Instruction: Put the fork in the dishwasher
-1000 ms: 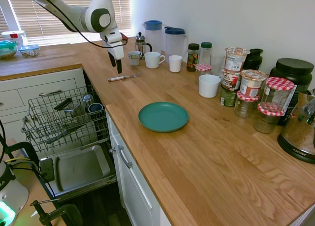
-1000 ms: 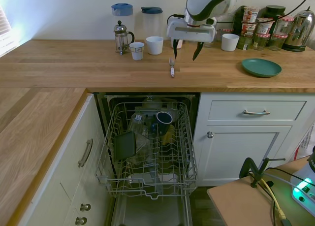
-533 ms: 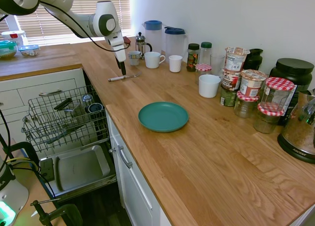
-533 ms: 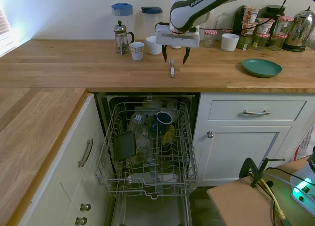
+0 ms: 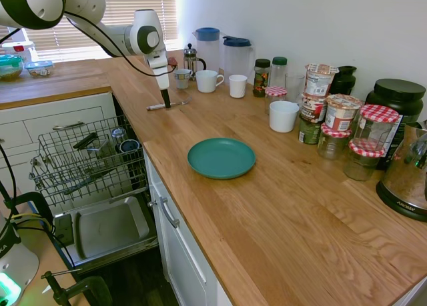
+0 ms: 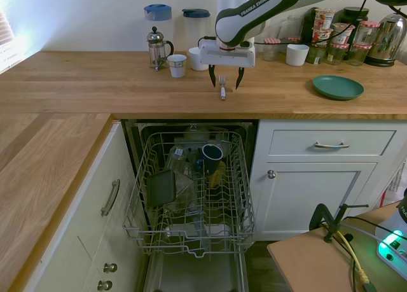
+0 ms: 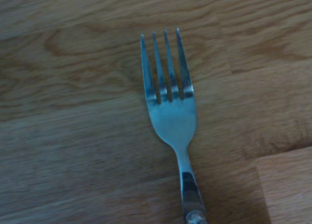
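The fork [image 5: 155,107] [image 6: 222,92] is a slim silver one lying flat on the wooden counter above the dishwasher. My gripper [image 5: 165,101] [image 6: 226,82] is open and low over it, with one finger on each side of the tine end and neither closed on it. The wrist view shows the fork [image 7: 170,116] close up, tines and neck on the wood. The dishwasher stands open below the counter, its wire rack [image 5: 80,159] [image 6: 191,190] pulled out with cups and dark items among the wires. Its grey door panel [image 5: 107,226] lies folded down.
A French press [image 6: 156,48], white mugs [image 6: 200,58] and two blue-lidded jugs [image 6: 195,28] stand behind the fork. A green plate [image 5: 221,157] lies further along the counter. Jars and a white cup [image 5: 283,116] line the wall. White drawers flank the dishwasher.
The gripper has come down and shifted over the fork, from hovering beside it to straddling its tine end. The fork has not moved.
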Available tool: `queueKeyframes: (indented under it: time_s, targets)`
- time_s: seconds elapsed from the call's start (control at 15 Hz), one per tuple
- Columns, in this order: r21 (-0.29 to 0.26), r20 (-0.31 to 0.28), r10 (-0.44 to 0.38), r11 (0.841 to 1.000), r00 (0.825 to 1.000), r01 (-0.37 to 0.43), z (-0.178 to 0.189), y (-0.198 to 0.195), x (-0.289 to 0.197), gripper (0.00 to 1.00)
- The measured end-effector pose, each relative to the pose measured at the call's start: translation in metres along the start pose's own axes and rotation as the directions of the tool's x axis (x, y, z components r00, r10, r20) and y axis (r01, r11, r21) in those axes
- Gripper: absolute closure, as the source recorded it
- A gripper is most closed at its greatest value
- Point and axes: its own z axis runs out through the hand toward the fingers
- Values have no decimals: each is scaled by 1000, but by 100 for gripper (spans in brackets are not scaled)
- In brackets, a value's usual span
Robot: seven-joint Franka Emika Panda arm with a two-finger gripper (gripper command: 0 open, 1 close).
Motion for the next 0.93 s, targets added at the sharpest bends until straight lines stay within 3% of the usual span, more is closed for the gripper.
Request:
queueKeyframes:
  time_s: [0.13,0.2,0.93]
  targets:
    - [-8,-1,2,1000,1000,-2,4,-2,0,0]
    - [-12,-2,3,1000,1000,-3,6,-4,-1,100]
    - [-16,4,11,1000,1000,-11,12,-11,-1,100]
